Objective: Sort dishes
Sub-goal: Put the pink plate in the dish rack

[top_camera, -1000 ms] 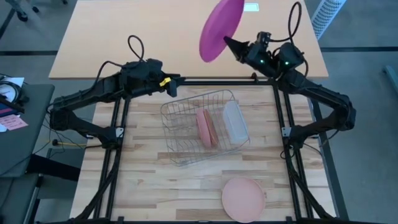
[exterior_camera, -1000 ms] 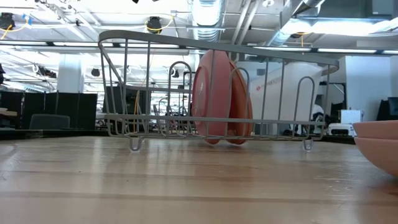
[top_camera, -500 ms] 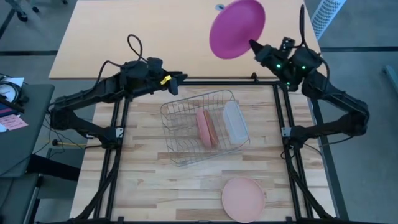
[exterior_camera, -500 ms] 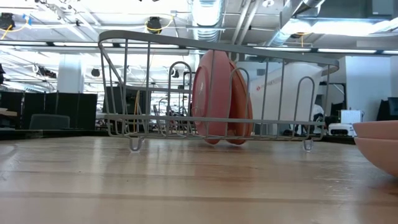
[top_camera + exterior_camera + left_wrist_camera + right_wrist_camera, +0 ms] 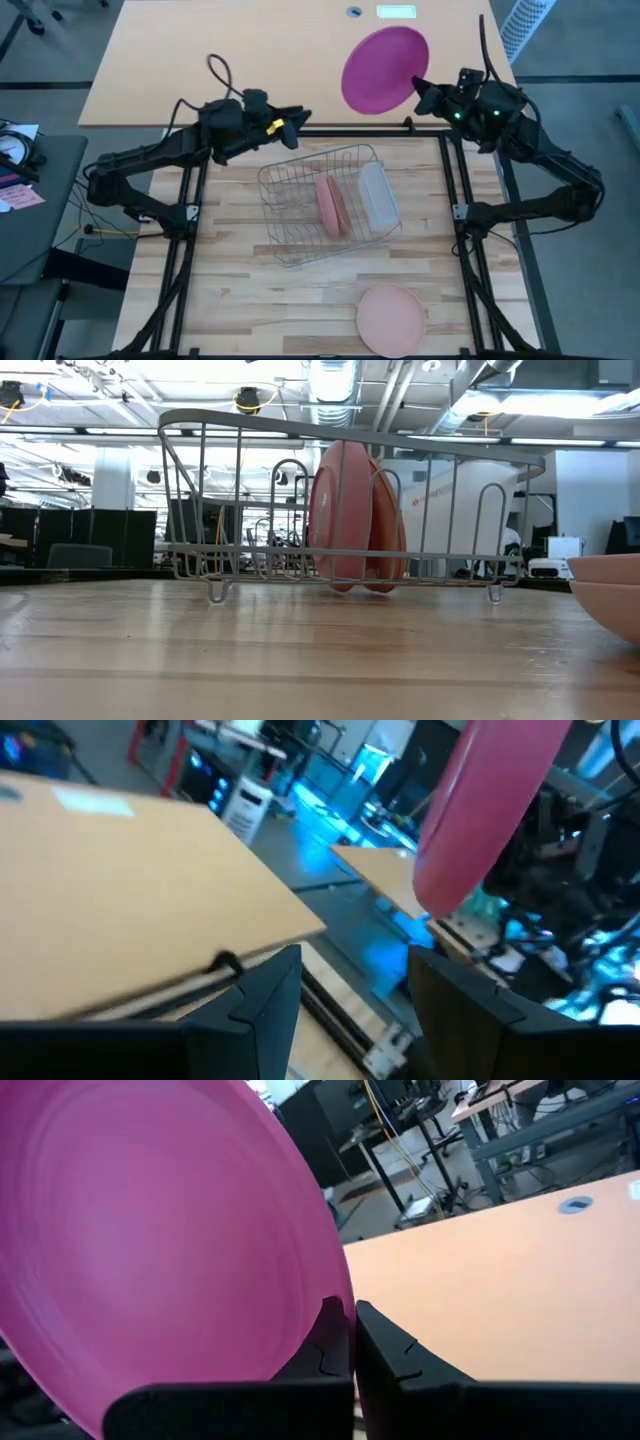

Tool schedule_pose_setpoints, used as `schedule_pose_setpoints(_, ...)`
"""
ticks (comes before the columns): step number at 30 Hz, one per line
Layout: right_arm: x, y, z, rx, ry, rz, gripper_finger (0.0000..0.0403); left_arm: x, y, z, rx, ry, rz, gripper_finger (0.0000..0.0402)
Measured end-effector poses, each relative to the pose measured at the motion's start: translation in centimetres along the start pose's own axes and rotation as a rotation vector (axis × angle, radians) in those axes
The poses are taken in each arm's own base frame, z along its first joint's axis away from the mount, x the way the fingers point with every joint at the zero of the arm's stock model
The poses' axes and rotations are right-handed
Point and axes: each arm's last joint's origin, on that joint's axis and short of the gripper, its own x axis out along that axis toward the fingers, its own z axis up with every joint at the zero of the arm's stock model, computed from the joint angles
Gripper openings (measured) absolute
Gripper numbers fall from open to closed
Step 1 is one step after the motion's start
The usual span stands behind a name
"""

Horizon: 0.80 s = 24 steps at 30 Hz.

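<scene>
A bright magenta plate point(image 5: 385, 70) hangs in the air beyond the wooden table's far edge, with my right gripper point(image 5: 420, 92) shut on it; it fills the right wrist view point(image 5: 150, 1250). My left gripper point(image 5: 300, 117) stands open at the far edge, pointing toward the plate point(image 5: 490, 810) and apart from it, nothing between its fingers point(image 5: 350, 1010). Two salmon-pink plates point(image 5: 330, 205) stand on edge in the wire rack point(image 5: 290, 240), also seen from table height point(image 5: 345, 515). Another salmon plate point(image 5: 392, 318) lies flat near the table's front edge. My right gripper pinches the magenta plate's rim point(image 5: 318, 1305) between its two fingers point(image 5: 385, 1355), at the edge toward the table's right. The fingers come in level from the right. The plate is lifted clear and is held tilted, its broad face showing as an oval from above.
A translucent rectangular tub point(image 5: 378, 195) stands in the rack's right part. A tan table point(image 5: 220, 60) lies beyond the wooden table's far edge, under the held plate. The arms' dark frame rails point(image 5: 455, 210) run along both sides. Bare wood point(image 5: 230, 300) lies at front left.
My right gripper has drawn back toward the table's right edge and rolled its wrist, still shut on the magenta plate. The plate, seen as a narrow tilted oval before, now shows as a broader oval from above, still tilted. My left gripper has tipped up a little toward the plate.
</scene>
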Motion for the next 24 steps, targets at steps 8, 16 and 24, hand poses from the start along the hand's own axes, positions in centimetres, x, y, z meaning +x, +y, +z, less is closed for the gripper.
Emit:
schedule_pose_setpoints(8,-1.4,-1.5,-0.2,-0.083,0.086,-0.073,0.0000,-3.3,-2.6,4.7,0.099,-0.119,0.039,0.0177)
schedule_pose_setpoints(16,-0.9,-1.3,-1.4,-0.132,0.161,-0.093,0.0000,-3.2,-3.6,4.5,0.160,-0.013,0.077,0.0188)
schedule_pose_setpoints(24,0.2,-1.1,-2.3,-0.151,0.201,-0.099,0.0000,0.5,-4.5,1.2,0.209,0.060,0.104,0.0238)
